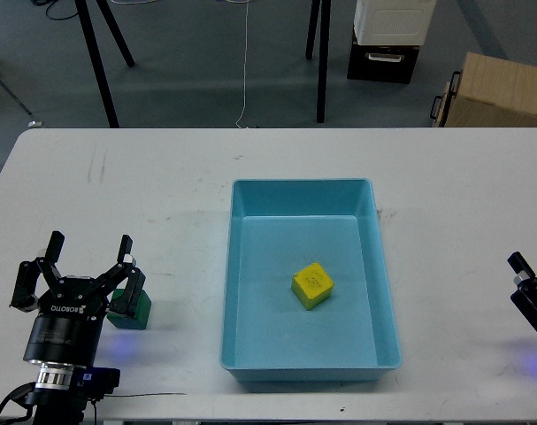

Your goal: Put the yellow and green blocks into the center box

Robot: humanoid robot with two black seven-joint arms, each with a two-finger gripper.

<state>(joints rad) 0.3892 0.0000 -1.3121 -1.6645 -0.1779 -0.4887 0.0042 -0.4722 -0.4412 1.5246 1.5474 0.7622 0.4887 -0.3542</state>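
A yellow block (312, 285) lies inside the light blue box (248, 341) at the table's center. A green block (132, 310) sits on the white table left of the box, partly hidden behind my left gripper's right finger. My left gripper (73, 274) is open, its fingers spread wide, just left of and over the green block, not closed on it. My right gripper (532, 301) shows only partly at the right edge of the table; its fingers cannot be told apart clearly.
The white table (162, 195) spans the view. Beyond its far edge stand black tripod legs (100, 62), a wooden cabinet (494, 88) and a black and white case (387, 40) on the floor.
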